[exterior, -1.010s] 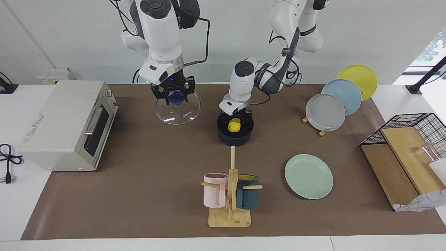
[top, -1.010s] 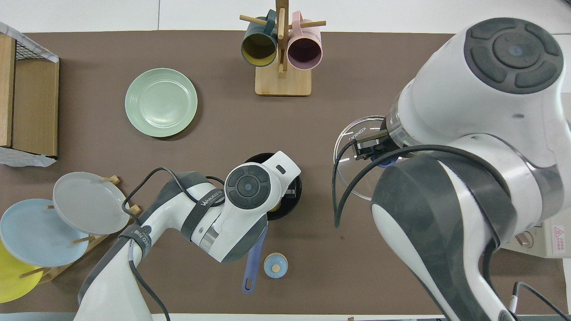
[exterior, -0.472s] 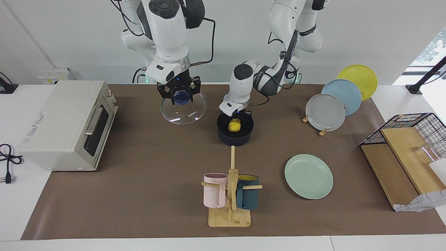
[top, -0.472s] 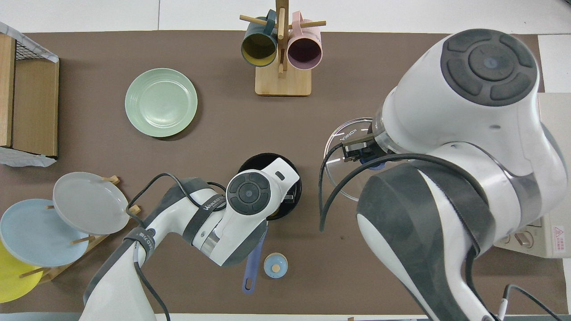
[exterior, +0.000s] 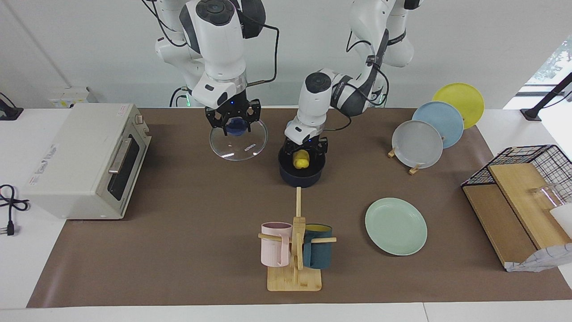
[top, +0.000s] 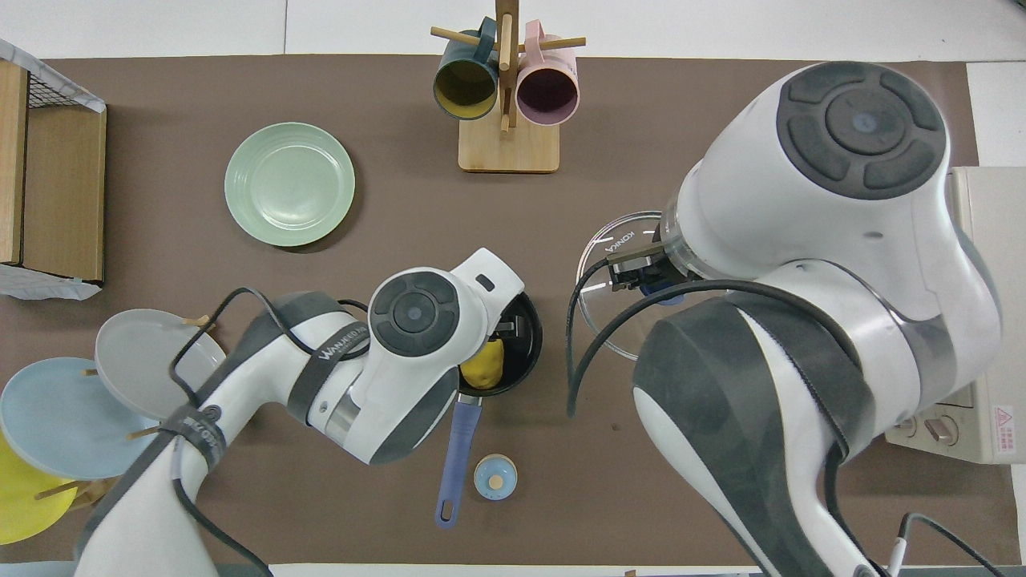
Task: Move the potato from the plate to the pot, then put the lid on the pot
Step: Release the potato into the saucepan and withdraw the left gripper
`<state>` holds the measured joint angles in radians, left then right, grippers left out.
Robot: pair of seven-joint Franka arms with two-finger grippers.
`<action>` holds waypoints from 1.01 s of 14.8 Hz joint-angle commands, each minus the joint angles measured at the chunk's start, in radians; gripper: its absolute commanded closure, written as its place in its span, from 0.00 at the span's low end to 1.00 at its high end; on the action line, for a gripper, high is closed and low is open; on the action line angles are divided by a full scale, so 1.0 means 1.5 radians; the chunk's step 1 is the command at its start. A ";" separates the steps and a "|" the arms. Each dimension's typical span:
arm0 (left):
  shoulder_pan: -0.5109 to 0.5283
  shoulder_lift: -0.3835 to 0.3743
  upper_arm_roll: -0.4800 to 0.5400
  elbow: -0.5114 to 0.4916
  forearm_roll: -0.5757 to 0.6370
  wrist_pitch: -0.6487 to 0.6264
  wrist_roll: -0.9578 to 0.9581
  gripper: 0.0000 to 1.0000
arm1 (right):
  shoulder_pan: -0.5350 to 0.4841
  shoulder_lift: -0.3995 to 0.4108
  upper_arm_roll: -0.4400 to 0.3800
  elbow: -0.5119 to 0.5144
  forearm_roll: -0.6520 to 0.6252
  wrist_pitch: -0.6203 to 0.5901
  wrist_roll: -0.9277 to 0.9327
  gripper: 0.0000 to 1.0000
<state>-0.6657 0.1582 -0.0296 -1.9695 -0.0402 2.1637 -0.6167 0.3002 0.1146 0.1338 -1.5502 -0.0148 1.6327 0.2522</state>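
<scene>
At the right arm's end of the table stands a boxy cream-white toaster oven [exterior: 85,156] with a dark glass door. Beside it, over the brown table mat [exterior: 178,250], hangs the right gripper [exterior: 233,125], its fingers pressed together on the dark blue knob [exterior: 235,129] of the round clear glass lid with a metal rim [exterior: 241,146]. The lid hangs tilted in the air between the oven and the pot. Next comes the small dark navy saucepan [exterior: 300,180], whose long blue straight handle [top: 457,453] points toward the robots. The lumpy bright yellow plastic potato [exterior: 301,159] lies inside this pot. The left gripper [exterior: 305,150] is just over the pot's mouth with its fingers spread, one to either side of the potato. Near the end of the handle sits a small blue-topped wooden knob-like object [top: 494,477]. Farther from the robots than the pot stands a bamboo mug tree [exterior: 295,268] carrying a pale pink mug [exterior: 273,250] and a dark teal mug [exterior: 318,254]. Toward the left arm's end lies the round pale mint-green flat plate [exterior: 396,226], with nothing on it. Nearer the robots, a wooden rack holds a grey plate [exterior: 417,144], a light blue plate [exterior: 439,124] and a yellow plate [exterior: 459,103] upright. Last is a black wire basket [exterior: 536,156] over wooden boards [exterior: 496,219].
</scene>
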 commanded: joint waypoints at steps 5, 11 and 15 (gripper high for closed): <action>0.192 -0.060 0.001 0.164 -0.007 -0.215 0.186 0.00 | 0.098 0.025 0.003 -0.020 0.013 0.104 0.151 1.00; 0.353 -0.079 0.002 0.189 0.002 -0.265 0.378 0.00 | 0.203 0.076 0.003 -0.051 0.000 0.226 0.286 1.00; 0.372 -0.084 0.002 0.210 0.030 -0.306 0.392 0.00 | 0.217 0.136 0.003 -0.057 -0.051 0.265 0.289 1.00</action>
<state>-0.1114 0.0453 -0.0129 -1.6736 -0.0219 1.7472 -0.0351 0.6328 0.2850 0.1381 -1.6315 -0.0457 1.9953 0.6763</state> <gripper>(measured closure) 0.000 0.348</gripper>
